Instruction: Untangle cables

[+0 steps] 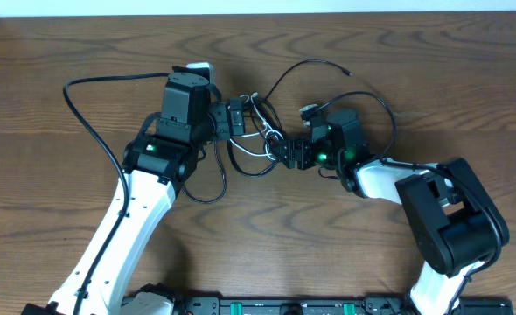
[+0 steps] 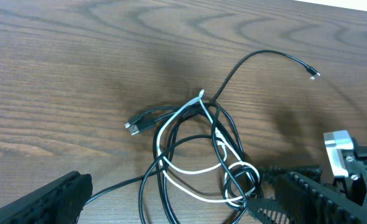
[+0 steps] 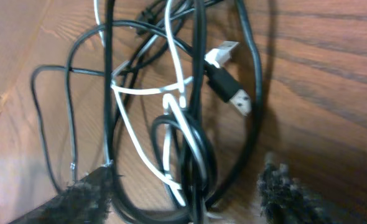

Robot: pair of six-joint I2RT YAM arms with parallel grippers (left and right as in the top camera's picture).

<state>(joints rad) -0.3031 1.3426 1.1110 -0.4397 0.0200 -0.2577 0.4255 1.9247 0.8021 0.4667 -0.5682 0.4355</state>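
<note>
The cables lie knotted on the table between my two grippers: black cords looped around one white cord. In the left wrist view a black USB plug pokes out of the tangle to the left, and a thin black end reaches away to the far right. My left gripper is open wide, its fingers high above the tangle. My right gripper has its fingers apart around the tight black-and-white knot. A black plug and a white plug lie beyond the knot.
The wooden table carries nothing else. A black lead arcs from the left arm's wrist out to the left. The right arm's body fills the near right, and the left arm the near left.
</note>
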